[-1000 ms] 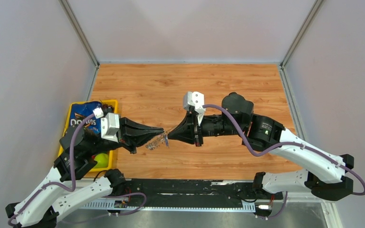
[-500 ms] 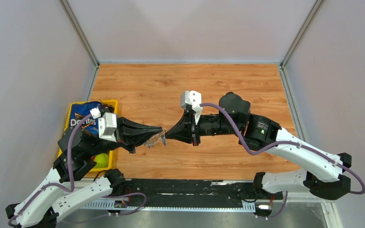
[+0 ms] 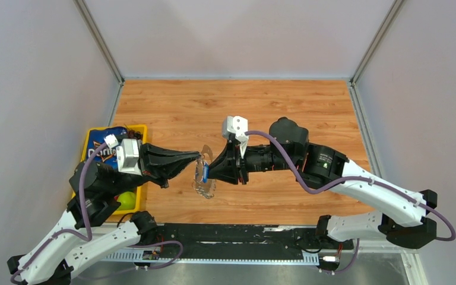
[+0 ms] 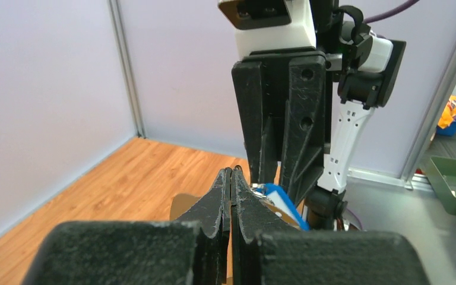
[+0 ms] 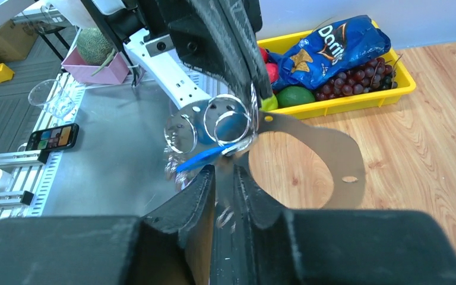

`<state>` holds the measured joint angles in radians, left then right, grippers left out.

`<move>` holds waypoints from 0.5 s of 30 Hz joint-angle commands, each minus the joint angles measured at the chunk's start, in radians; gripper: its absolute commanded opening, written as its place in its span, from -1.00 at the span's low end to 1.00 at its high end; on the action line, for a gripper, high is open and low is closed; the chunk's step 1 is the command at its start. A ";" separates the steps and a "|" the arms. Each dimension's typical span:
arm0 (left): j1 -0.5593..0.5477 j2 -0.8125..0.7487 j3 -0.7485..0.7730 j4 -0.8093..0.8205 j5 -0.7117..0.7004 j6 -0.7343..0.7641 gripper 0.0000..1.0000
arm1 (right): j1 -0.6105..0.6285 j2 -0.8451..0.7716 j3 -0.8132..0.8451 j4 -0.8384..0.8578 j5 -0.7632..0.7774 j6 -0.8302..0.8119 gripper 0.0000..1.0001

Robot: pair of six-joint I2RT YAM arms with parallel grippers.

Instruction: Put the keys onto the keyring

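Above the wooden table (image 3: 273, 107), the left fingers (image 3: 184, 160) pinch the keyring (image 5: 332, 148) shut. The blue key (image 5: 205, 157) slants across it, just off the narrowly parted right fingers (image 3: 219, 169). The yellow bin (image 5: 344, 104) holds a chips bag (image 5: 332, 41) and grapes (image 5: 356, 83).

Left arm (image 3: 65, 237), right arm (image 3: 386, 199): white link shells with small screw holes, black joint housings. Purple cable (image 3: 85, 181) loops along each. White camera block (image 3: 236, 126) on each wrist. Left gripper (image 3: 199, 157), right gripper (image 3: 209, 172): matte black, rough-textured wedge fingers, round holes in the right's.
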<state>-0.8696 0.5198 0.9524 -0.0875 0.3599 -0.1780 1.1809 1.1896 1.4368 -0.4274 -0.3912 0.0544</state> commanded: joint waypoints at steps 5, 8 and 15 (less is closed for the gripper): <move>0.002 -0.016 0.011 0.110 -0.043 -0.013 -1.00 | 0.008 -0.081 0.011 -0.019 0.074 -0.006 -0.36; 0.002 -0.020 0.006 0.120 -0.054 -0.020 -1.00 | 0.009 -0.082 0.035 -0.028 0.102 -0.021 -0.33; 0.002 -0.036 -0.020 0.158 -0.061 -0.041 -1.00 | 0.008 -0.068 0.103 -0.041 0.153 -0.050 -0.31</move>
<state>-0.8696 0.4980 0.9390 -0.0139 0.3099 -0.1890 1.1843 1.1206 1.4727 -0.4751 -0.2901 0.0296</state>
